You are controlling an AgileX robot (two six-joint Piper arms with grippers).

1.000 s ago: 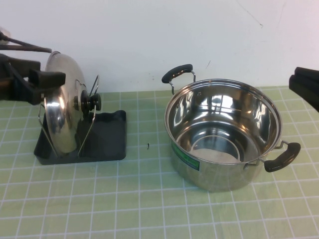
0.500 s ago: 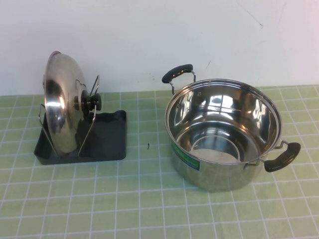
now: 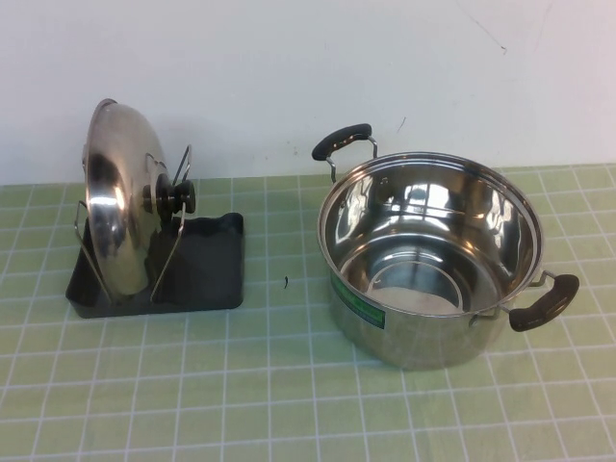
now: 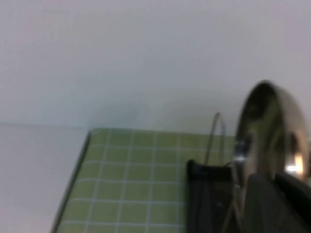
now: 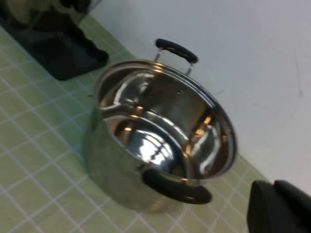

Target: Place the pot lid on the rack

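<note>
The pot lid (image 3: 115, 207) stands on edge in the rack (image 3: 207, 265) at the table's left, leaning against the wire loops (image 3: 178, 188), with its black knob (image 3: 180, 197) facing right. Neither gripper shows in the high view. In the left wrist view my left gripper (image 4: 278, 206) is beside the lid (image 4: 272, 126) and the rack (image 4: 209, 194), apart from both, with its fingers together and nothing between them. In the right wrist view my right gripper (image 5: 278, 208) is off to the side of the pot, also with its fingers together and empty.
A deep steel pot (image 3: 428, 260) with two black handles stands open at the table's right; it also shows in the right wrist view (image 5: 160, 131). A green checked cloth (image 3: 241, 385) covers the table. A white wall runs behind it.
One second ago my left gripper was by the lid's upper edge and my right gripper showed at the right edge. Both have drawn back out of the high view. The lid stays in the rack.
</note>
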